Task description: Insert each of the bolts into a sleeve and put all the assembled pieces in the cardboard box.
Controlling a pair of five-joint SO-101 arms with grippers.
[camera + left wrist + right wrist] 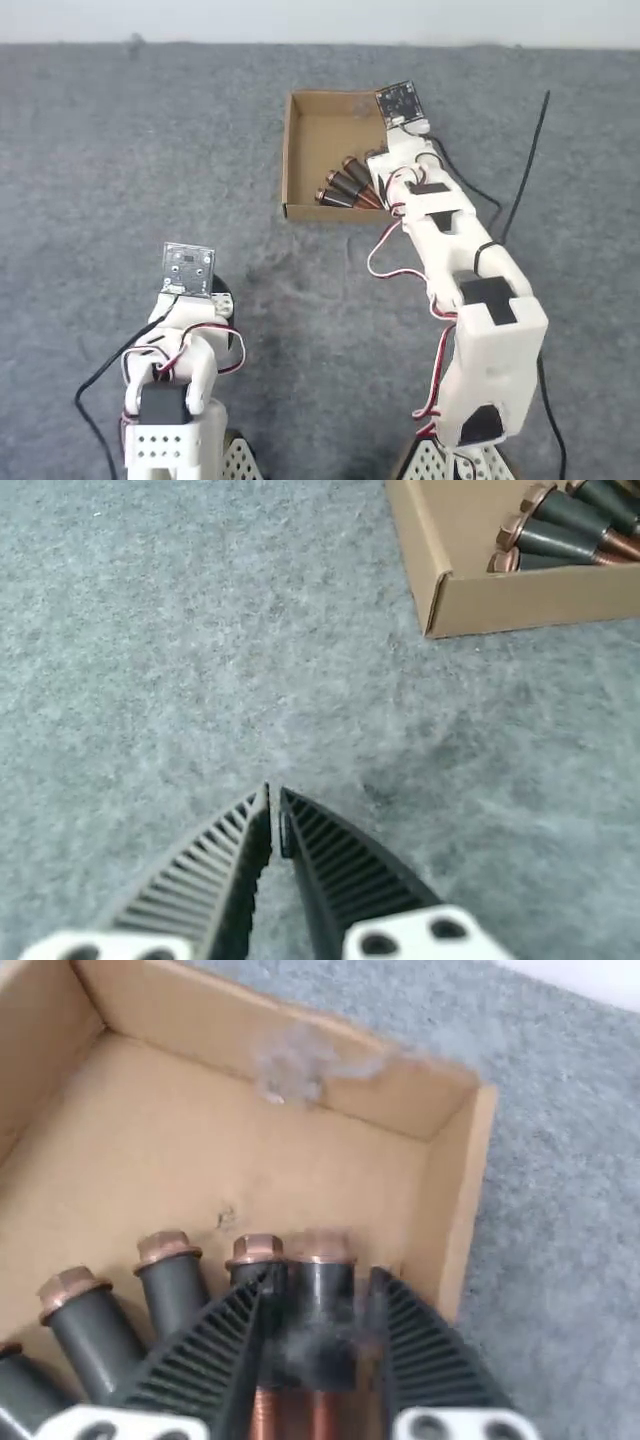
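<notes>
Cardboard box (pixel 318 140) taking in one more assembled piece (pixel 320 1265).
Nearest, the left pincer (pixel 275 810) hangs pressed together and empty over the grey table (pixel 150 630). Farther out, the right pincer (pixel 320 1295) is letting go of the piece low inside the box, just beside the other sleeved bolts (pixel 170 1280). Let it settle until it lies flat alongside them. Then spread the jaws gently wider, keeping clear of the box wall.

Assembled pieces (pixel 345 187) inside cardboard box (pixel 322 132).
</notes>
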